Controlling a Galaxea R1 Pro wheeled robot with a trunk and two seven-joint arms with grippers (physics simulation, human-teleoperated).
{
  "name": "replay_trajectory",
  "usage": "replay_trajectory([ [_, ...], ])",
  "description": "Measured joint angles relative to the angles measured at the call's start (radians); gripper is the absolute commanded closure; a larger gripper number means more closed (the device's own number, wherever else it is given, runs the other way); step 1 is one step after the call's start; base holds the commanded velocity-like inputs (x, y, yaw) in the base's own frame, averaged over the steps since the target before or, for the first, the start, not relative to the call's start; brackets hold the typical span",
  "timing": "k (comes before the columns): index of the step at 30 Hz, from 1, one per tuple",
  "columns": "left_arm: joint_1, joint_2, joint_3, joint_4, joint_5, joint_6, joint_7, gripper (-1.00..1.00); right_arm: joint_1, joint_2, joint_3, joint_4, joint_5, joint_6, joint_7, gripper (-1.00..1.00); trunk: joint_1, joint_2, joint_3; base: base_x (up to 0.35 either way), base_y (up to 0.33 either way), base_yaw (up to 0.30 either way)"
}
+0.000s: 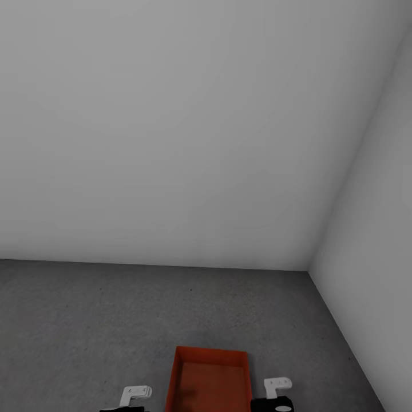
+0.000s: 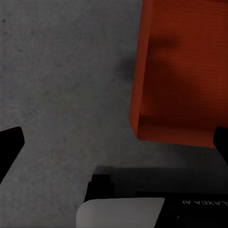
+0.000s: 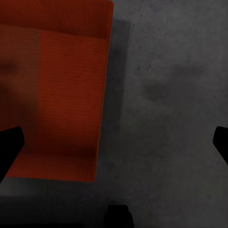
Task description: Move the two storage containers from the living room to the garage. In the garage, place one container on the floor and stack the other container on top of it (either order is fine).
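Our left end effector [image 2: 114,137] and right end effector [image 3: 114,137] hang spread open on either side of the bin [image 1: 209,380], gripping nothing. The bin sits on the grey floor [image 1: 86,320] between them, apart from both. It looks light, stiff and smooth-walled, so we would pinch its two long walls, near the garage corner beyond.

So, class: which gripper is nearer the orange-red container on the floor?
Right, slightly. The right gripper sits just beside the container, while the left gripper stands a little farther off. Neither touches it.
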Motion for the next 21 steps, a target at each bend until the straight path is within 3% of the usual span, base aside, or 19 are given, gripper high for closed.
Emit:
replay_trajectory([
  [21, 0.0, 0.0, 0.0, 0.0, 0.0, 0.0, 0.0, -1.0, 0.005, -0.001, 0.0, 0.001, 0.002, 0.004, -0.001, -1.0, 0.0, 0.0, 0.0, 0.0, 0.0, 0.0],
])
